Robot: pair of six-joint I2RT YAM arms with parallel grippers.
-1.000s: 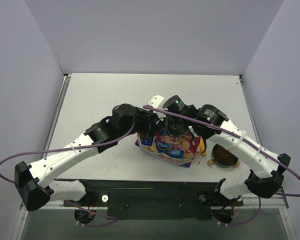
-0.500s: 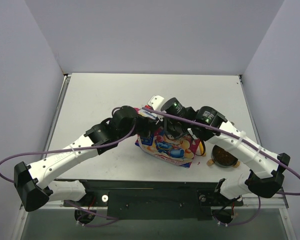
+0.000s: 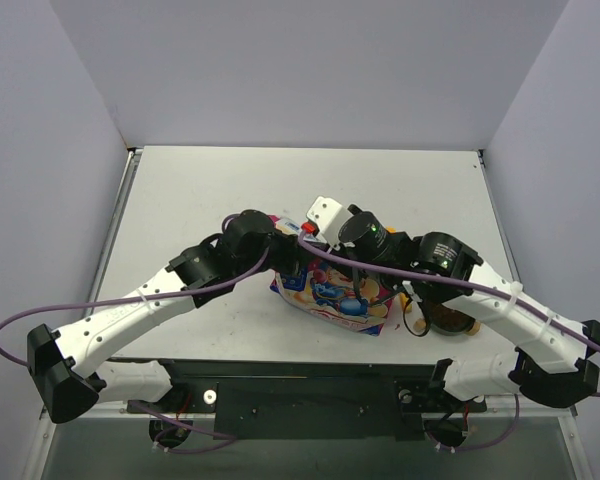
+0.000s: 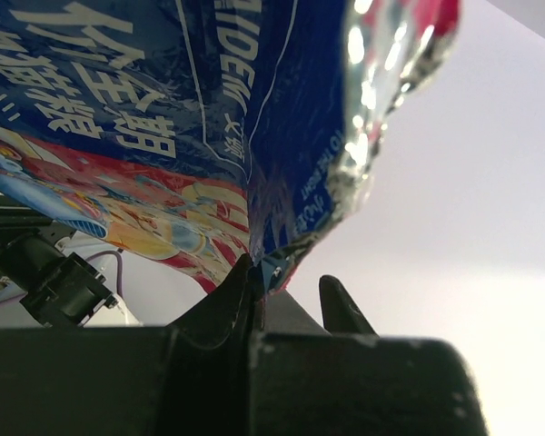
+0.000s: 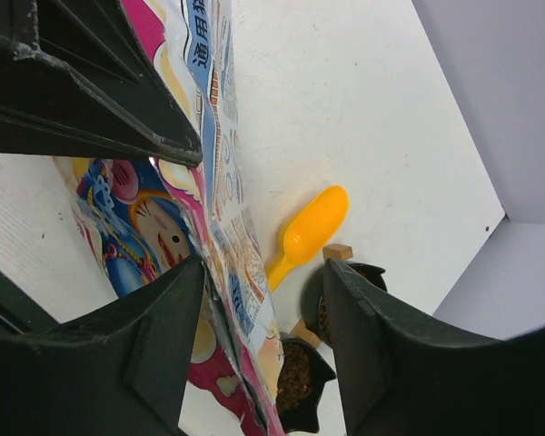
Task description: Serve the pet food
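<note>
Bag [image 3: 332,298] edge clamped in L fingers [image 4: 218,309], R fingers [image 5: 163,354] spread, bag rim between

We see a white table [image 3: 200,200] boxed in by plain lavender-grey walls [image 3: 310,70] on three sides, evenly lit.

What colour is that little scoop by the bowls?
Orange-yellow scoop; clearest in the right wrist view.
</note>
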